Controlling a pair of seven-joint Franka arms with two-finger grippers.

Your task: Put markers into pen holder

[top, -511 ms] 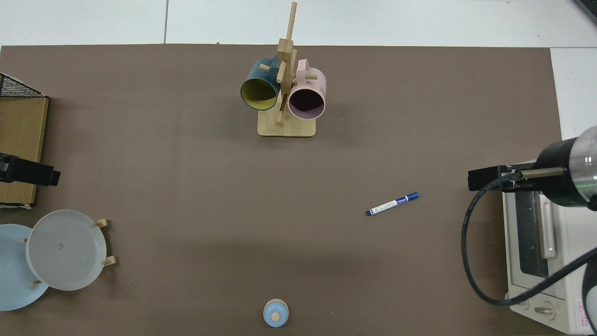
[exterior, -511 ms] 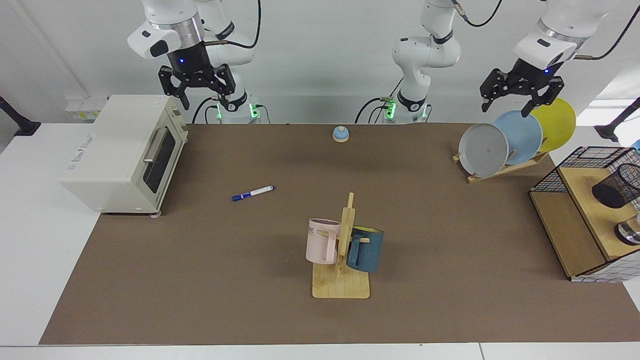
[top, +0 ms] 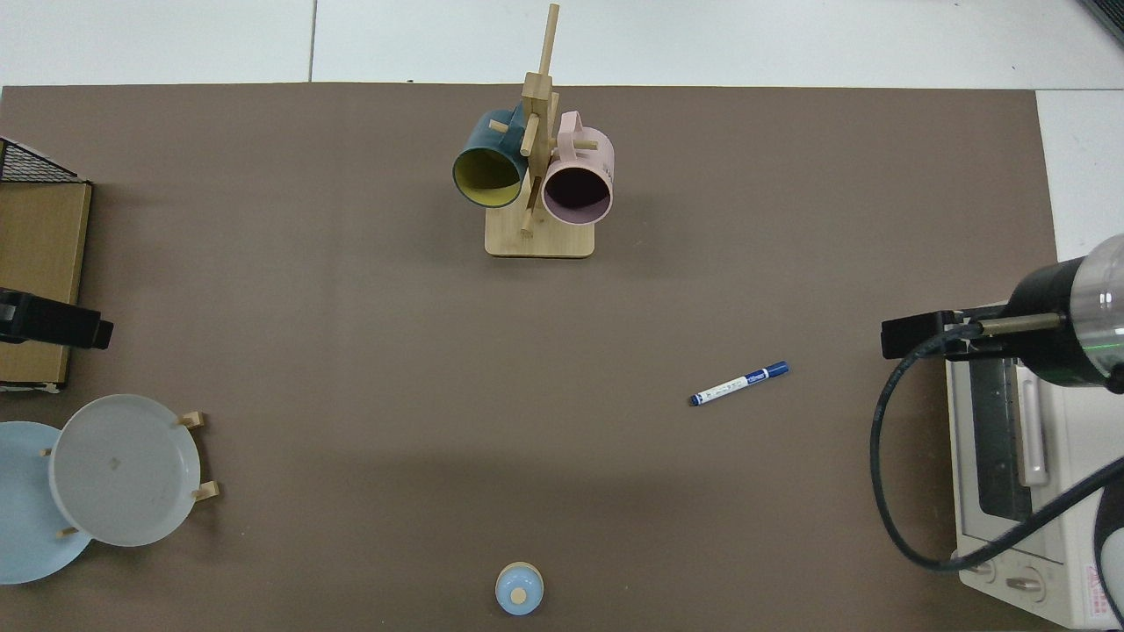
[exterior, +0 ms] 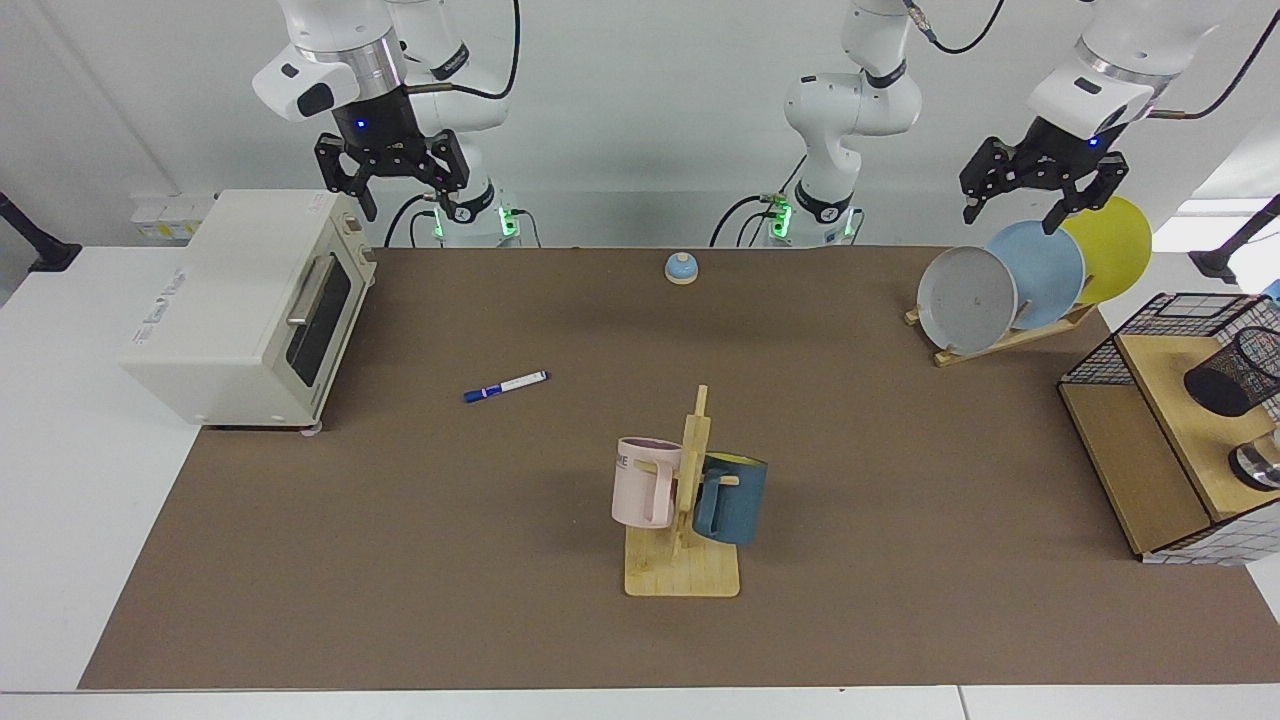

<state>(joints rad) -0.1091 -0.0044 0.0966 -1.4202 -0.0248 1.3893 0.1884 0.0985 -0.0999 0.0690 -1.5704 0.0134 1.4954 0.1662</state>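
Facing view: your marker (exterior: 506, 386) lies flat on the mat, left of centre. Pen holder (exterior: 1233, 372) sits far right. Right gripper (exterior: 391, 190) hangs open upper left; left gripper (exterior: 1012, 215) open, empty, upper right.

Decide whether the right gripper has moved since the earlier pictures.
No. In the facing view the right gripper has kept its height and place; its fingers remain open above the oven's back corner.
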